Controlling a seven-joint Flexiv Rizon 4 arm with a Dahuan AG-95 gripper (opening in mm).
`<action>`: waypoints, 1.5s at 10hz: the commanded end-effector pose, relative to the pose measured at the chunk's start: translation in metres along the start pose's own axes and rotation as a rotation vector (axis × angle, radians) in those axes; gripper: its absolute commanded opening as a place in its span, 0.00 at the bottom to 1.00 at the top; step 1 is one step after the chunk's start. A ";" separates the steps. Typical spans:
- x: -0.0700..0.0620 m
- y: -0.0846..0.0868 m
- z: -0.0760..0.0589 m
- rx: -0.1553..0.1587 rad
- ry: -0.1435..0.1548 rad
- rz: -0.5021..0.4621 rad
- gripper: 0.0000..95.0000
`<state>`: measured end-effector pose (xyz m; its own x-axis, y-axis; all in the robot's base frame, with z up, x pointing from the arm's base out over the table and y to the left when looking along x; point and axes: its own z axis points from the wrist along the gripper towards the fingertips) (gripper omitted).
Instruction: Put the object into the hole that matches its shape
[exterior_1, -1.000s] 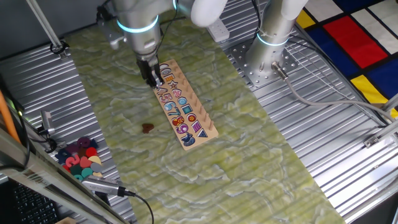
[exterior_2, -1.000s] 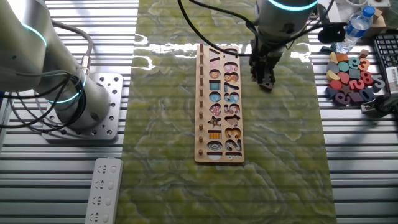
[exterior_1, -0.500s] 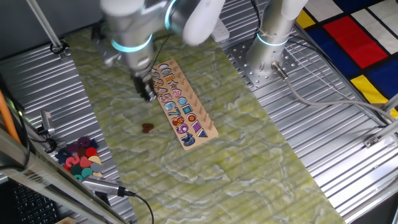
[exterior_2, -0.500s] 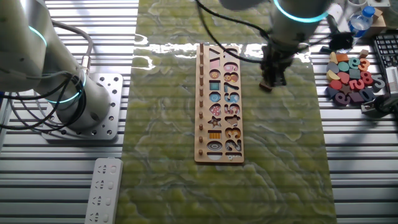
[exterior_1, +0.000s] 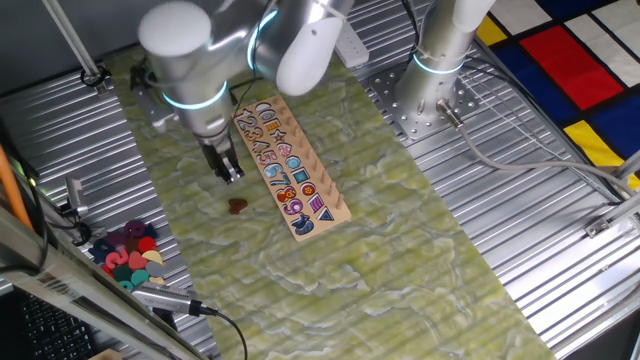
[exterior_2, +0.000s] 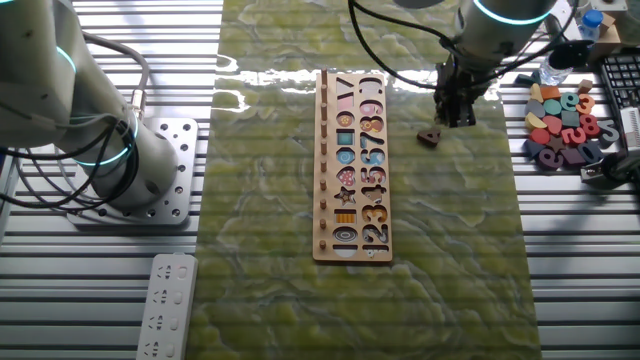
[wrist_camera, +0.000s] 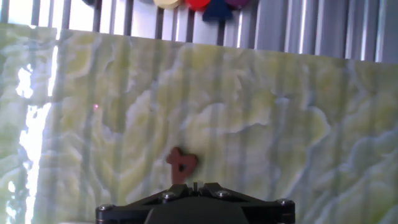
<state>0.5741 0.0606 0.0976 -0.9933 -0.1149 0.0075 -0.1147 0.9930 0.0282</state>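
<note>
On the green marbled mat (exterior_1: 330, 260) we see the small flat dark red-brown puzzle piece (exterior_1: 237, 206) lying by itself, near the long wooden number-and-shape board (exterior_1: 290, 168) but apart from it, on the side facing the heap of pink, teal and yellow loose pieces (exterior_1: 128, 253). The black two-finger gripper (exterior_1: 229, 168) hangs above the mat, close to the piece and not touching it; in the other fixed view the gripper (exterior_2: 458, 108) sits just beyond the piece (exterior_2: 429, 137), between board (exterior_2: 350, 170) and heap (exterior_2: 560, 122). Its fingers are pressed together, and they hold nothing. In the hand view the piece (wrist_camera: 181, 165) lies flat, just above the gripper's dark housing at the bottom edge.
</note>
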 end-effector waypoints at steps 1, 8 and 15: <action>0.003 0.005 0.003 0.000 -0.001 0.008 0.00; 0.005 0.012 0.009 0.000 -0.005 0.014 0.00; 0.005 0.012 0.009 -0.005 0.012 0.039 0.00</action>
<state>0.5662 0.0720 0.0895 -0.9971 -0.0740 0.0195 -0.0733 0.9968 0.0332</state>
